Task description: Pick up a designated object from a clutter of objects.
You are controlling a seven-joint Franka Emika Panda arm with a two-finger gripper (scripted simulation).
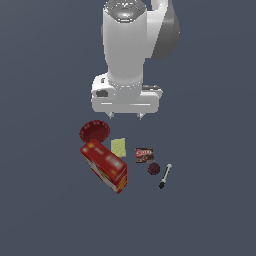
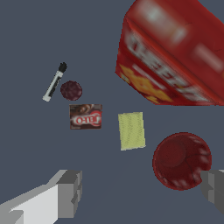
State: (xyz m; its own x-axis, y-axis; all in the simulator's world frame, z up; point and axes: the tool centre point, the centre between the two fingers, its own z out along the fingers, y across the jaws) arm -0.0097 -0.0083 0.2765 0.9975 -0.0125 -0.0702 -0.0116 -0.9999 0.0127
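The yellow-green pad (image 1: 118, 147) lies flat on the dark blue-grey counter (image 1: 210, 210) in the middle of the clutter, a small pale square with a faint grid texture (image 2: 131, 130). Nothing rests on it and nothing grips it. In the exterior view the red box (image 1: 104, 167) lies just beside it toward the exterior view's left and nearer the camera, set at a slant, with orange print on its face; the wrist view shows the box (image 2: 170, 57) large and a little blurred. The dark red bowl (image 1: 94, 131) sits upright near the pad's other corner, touching or almost touching the box's end, and in the wrist view the bowl (image 2: 181, 160) is close beside the pad with a narrow strip of counter between them. Toward the exterior view's right of the pad lies the small brown packet (image 1: 144, 155), flat and apart from it (image 2: 85, 116). Beyond the packet sits the dark purple ball (image 1: 153, 169), and just past it the thin black-and-white marker (image 1: 165, 176) lies at a slant; in the wrist view the ball (image 2: 71, 89) and marker (image 2: 54, 82) are nearly touching. The gripper (image 1: 125, 115) hangs above the clutter, well clear of the pad, its fingers (image 2: 70, 192) spread wide and holding nothing.
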